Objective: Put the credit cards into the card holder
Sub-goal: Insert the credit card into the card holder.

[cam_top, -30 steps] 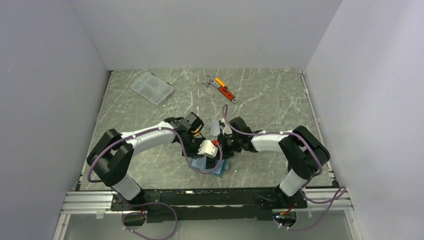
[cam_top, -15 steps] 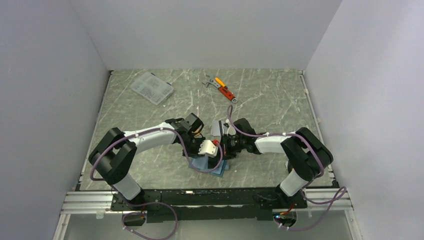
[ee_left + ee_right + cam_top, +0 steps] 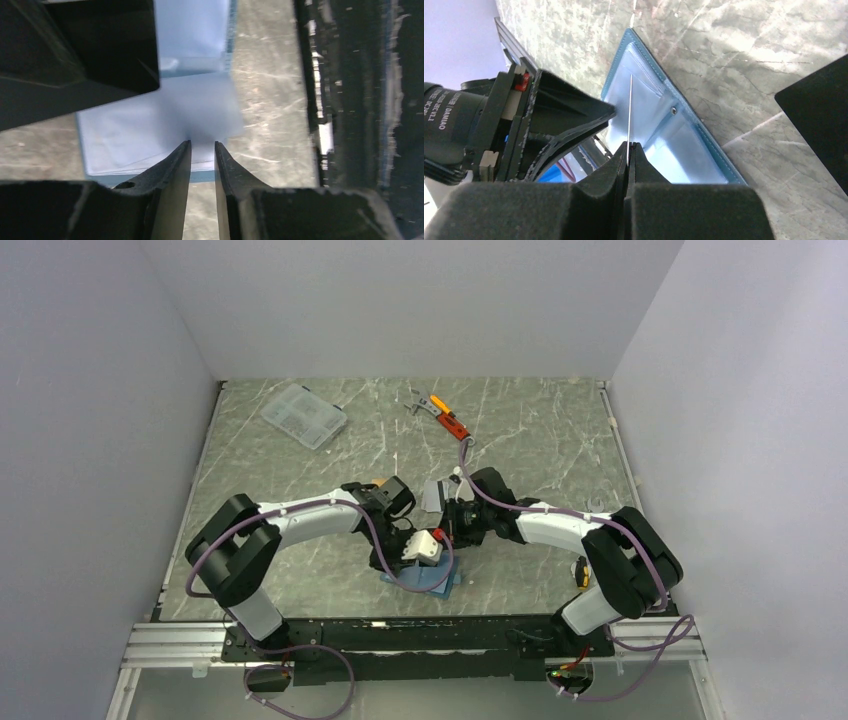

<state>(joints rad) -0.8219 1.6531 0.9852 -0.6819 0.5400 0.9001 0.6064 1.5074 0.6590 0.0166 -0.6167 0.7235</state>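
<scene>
The teal-blue card holder (image 3: 441,584) lies open on the table near the front, its light-blue pockets facing up (image 3: 684,150). My right gripper (image 3: 629,145) is shut on a thin credit card (image 3: 629,110), seen edge-on, held upright over the holder's pocket. My left gripper (image 3: 202,144) hangs just over the holder's inner pocket (image 3: 150,125), its jaws a narrow gap apart with nothing between them. In the top view both grippers meet over the holder, the left (image 3: 420,565) and the right (image 3: 450,538). A bit of orange (image 3: 380,482) shows beside the left arm.
A clear plastic organiser box (image 3: 304,415) lies at the back left. An orange-red tool (image 3: 447,418) and a small metal piece (image 3: 415,403) lie at the back middle. Grey walls enclose the table, and a metal rail (image 3: 400,635) runs along its near edge.
My left gripper has moved nearer and lower onto the holder. My right arm's elbow has swung right while its gripper, still holding the card, stays over the holder.
</scene>
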